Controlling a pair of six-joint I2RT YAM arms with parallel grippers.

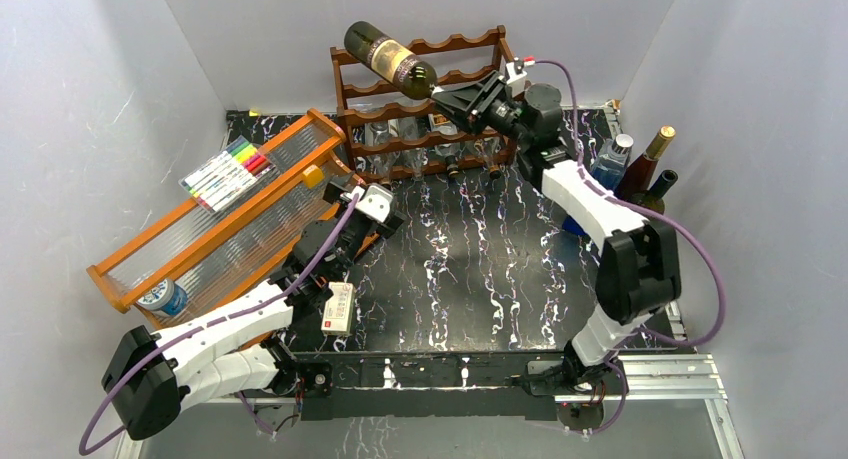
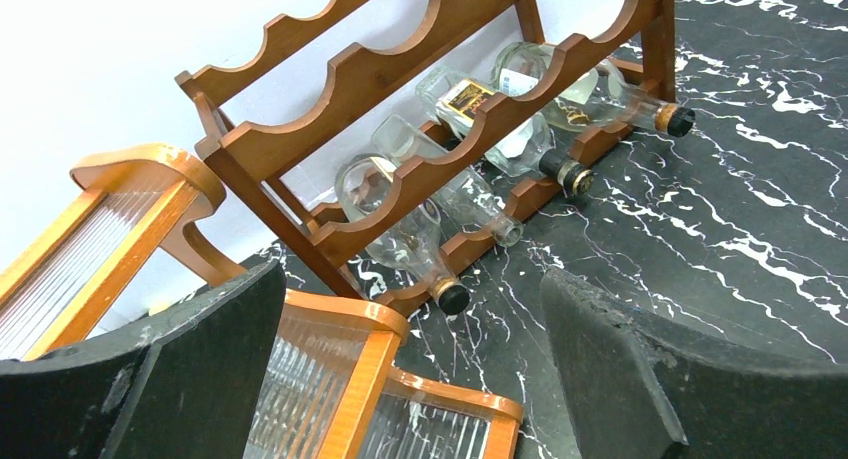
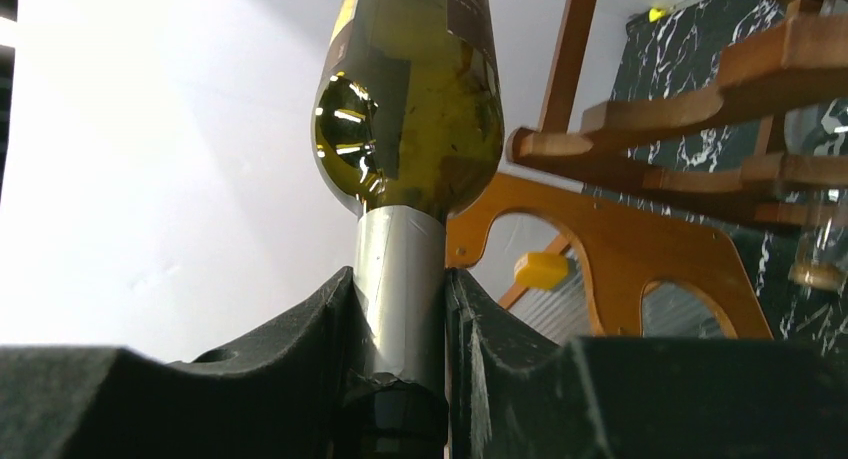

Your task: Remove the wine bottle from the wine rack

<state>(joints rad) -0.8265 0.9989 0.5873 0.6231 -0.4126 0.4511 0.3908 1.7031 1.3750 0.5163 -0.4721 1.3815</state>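
Robot lab: white booth walls (image 1: 90,99), aluminium frame (image 1: 690,381).

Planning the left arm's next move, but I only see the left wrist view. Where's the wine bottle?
Observer: The right gripper is shut on the neck of the wine bottle, at the top of the wine rack.
Operator: Which end of the rack?
Observer: Its left end in the top view; the bottle's body tilts up over the top rail.
Operator: Anything on the far right?
Observer: Three more bottles stand at the right edge of the table.
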